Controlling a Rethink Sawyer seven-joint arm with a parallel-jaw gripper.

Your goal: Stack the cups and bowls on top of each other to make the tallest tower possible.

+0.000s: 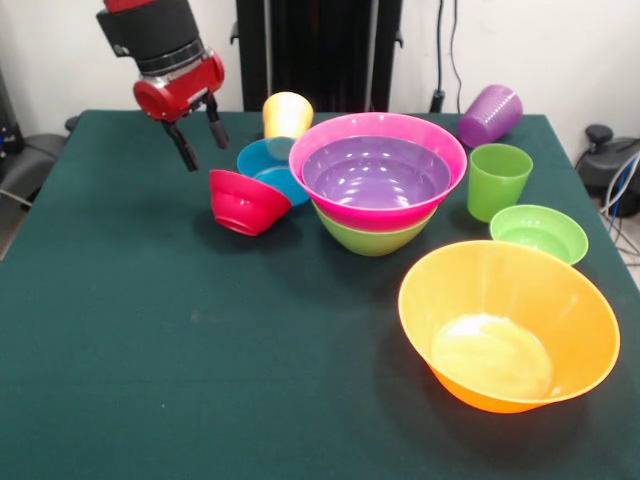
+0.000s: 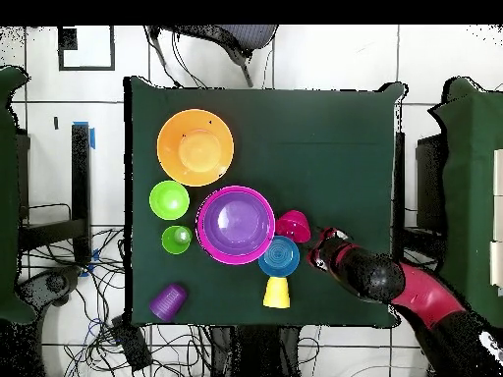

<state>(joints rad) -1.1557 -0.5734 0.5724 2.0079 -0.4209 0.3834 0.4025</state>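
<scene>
Front view — red bowl (image 1: pixel 247 201) just beside the parted jaws, apart.

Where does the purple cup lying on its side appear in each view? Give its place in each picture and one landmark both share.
Front view: the purple cup lies at upper right, behind the upright green cup.
Overhead view: it lies at lower left, below the green cup.
Shared landmark: the green cup, its nearest neighbour in both.

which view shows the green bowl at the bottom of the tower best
The front view: the green bowl shows its side wall below the pink bowl nested in it. The overhead view hides it completely under the pink bowl and purple bowl.
</scene>
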